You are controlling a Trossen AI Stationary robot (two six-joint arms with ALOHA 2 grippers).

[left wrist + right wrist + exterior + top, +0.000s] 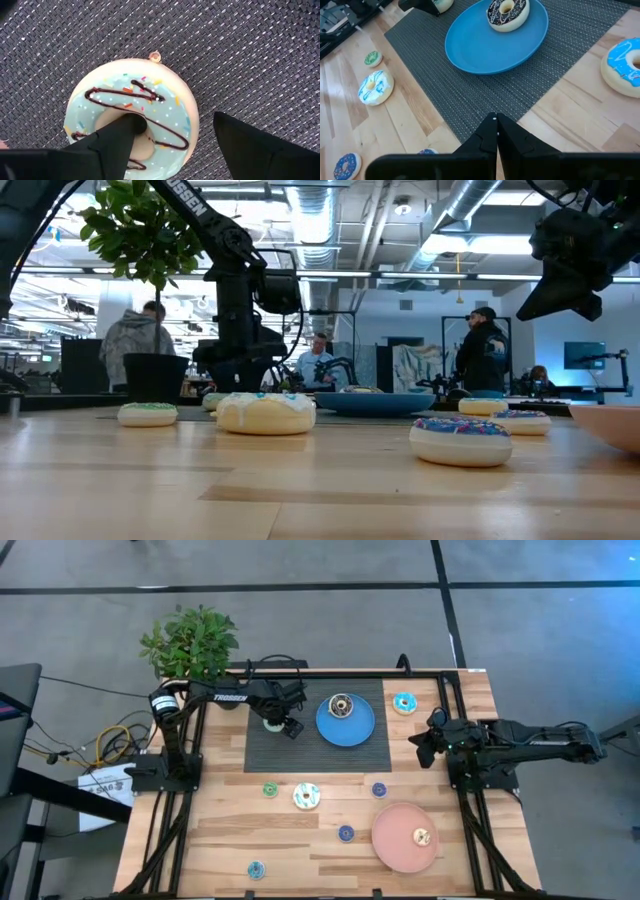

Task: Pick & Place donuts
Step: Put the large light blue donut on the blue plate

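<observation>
Turquoise icing with a dark brown drizzle tops the donut (131, 125) under the left gripper (175, 135), on the dark woven mat (300, 752) just left of the blue plate (350, 728) in the upper middle of the high view. The gripper's fingers stand apart, one finger (117, 137) reaching into the donut's hole and the other outside its rim on the mat; they have not closed on it.

A brown-iced donut (341, 705) lies on the blue plate. A blue donut (404, 703) sits on the bare tabletop (230, 830) to the plate's right. Lower down lie a small green one (270, 790), a white-blue one (306, 797), two small dark blue ones (379, 790) (345, 833) and a small turquoise one (256, 870) near the bottom edge. A tan donut (423, 836) rests on the pink plate (400, 845) at lower right.

The right gripper (496, 131) hangs above the bare tabletop to the right of the mat, its fingers pressed together, holding nothing.
</observation>
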